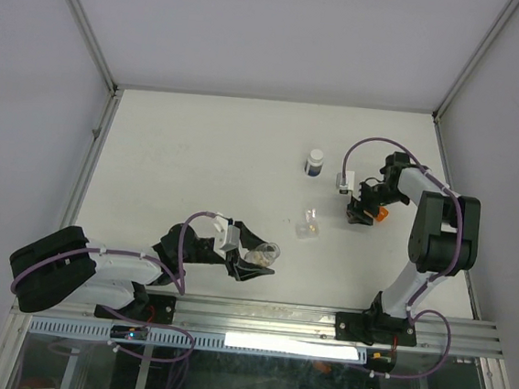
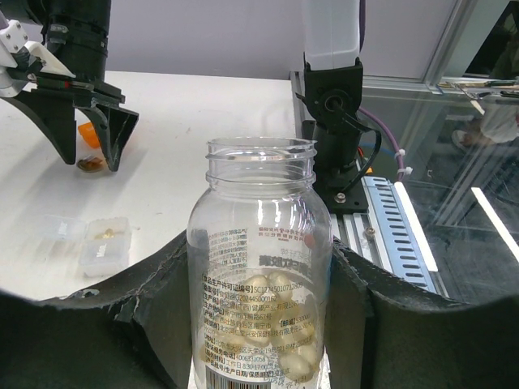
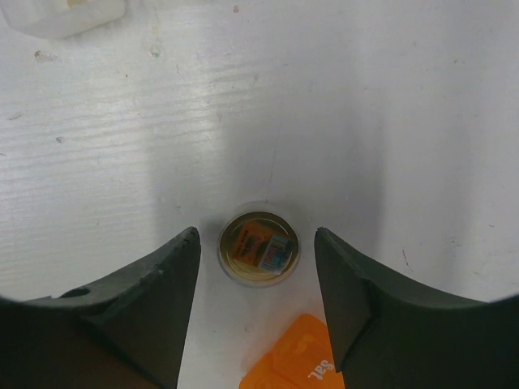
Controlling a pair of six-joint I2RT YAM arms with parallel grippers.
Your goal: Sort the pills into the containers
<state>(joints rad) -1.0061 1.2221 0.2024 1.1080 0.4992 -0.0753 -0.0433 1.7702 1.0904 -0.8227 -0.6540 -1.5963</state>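
Round gold lid lies flat on the surface (image 3: 365, 121) between the parted jaws of my right pincer (image 3: 256, 233), untouched, seemingly lined up for grasping; my left pincer (image 2: 259, 243) grips the uncapped pill bottle (image 2: 259, 275) upright, likely against spills.

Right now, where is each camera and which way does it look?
Top: above, behind the arms, looking down at the table; both arms show.
Left wrist: on the left arm, looking across the table at the right arm; its jaws grip a clear pill bottle.
Right wrist: on the right arm, looking straight down at the round gold lid between its open jaws.
Shared: top and left wrist both see the two-cell box.
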